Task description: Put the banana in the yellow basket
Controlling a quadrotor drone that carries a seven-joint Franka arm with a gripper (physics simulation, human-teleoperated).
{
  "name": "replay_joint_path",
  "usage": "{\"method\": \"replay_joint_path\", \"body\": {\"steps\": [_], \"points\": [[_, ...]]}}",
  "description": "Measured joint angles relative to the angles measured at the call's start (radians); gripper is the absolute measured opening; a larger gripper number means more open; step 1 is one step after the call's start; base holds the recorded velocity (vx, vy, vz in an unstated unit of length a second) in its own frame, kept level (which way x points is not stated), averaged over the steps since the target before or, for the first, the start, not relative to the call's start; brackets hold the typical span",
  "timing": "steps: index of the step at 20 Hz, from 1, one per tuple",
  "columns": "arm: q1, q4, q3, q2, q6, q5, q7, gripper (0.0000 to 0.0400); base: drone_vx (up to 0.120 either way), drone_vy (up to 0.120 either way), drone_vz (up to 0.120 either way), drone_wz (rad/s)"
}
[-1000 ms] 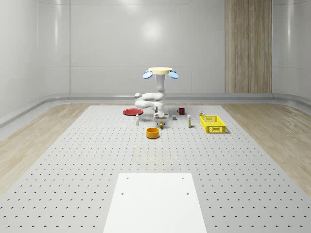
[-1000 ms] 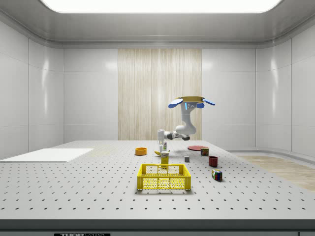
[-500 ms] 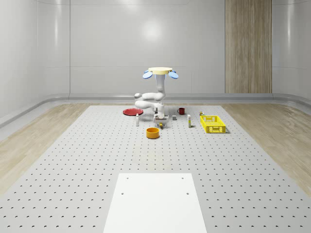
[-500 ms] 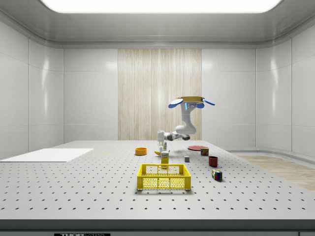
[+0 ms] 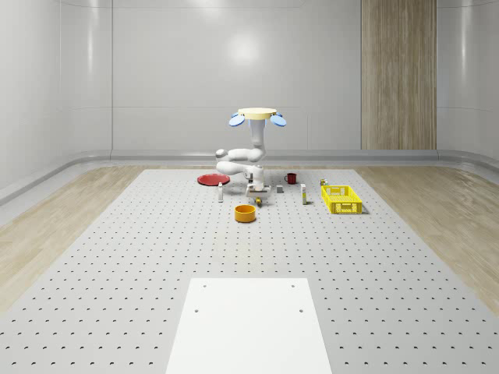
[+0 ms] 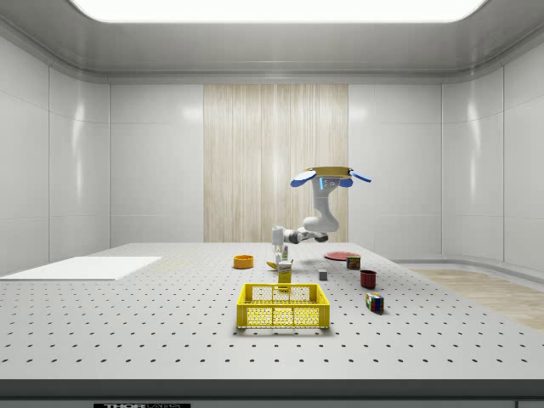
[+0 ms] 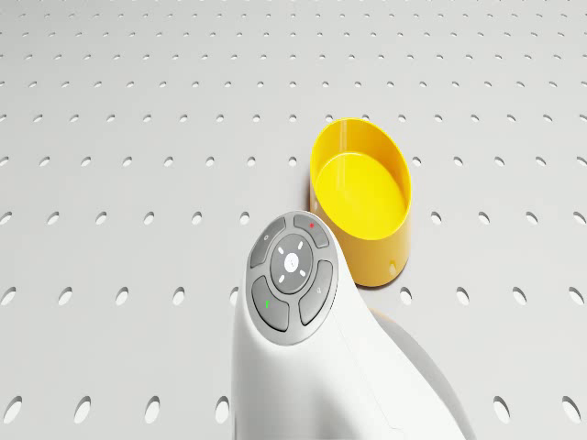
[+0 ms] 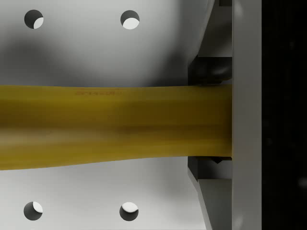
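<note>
Hovering over table (image 5: 156, 249), drone (image 5: 256, 115) w/ gripper (image 8: 211, 122) fingers (image 8: 206, 72) clamped on banana (image 8: 110, 125), beside orange bowl (image 7: 360, 197)

White walls (image 5: 179, 70), wood panel (image 5: 398, 74), perforated table (image 5: 140, 257)

On the grey table with holes (image 5: 117, 257) there is one yellow wire basket (image 6: 283, 306), one round orange bowl (image 5: 245, 213), one flat red plate (image 5: 211, 180), one dark red mug (image 6: 368, 278), one long yellow banana (image 8: 110, 125), and maybe one coloured cube (image 6: 374, 302).
</note>
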Motion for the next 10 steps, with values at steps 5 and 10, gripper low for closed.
{"method": "replay_joint_path", "body": {"steps": [5,10], "points": [[0.001,-0.010,0.038,0.000,-0.014,0.036,0.007,0.0190,0.000,0.000,0.000,0.000],[0.002,-0.025,0.108,0.000,-0.038,0.103,0.020,0.0193,0.000,0.000,0.064,0.000]]}}
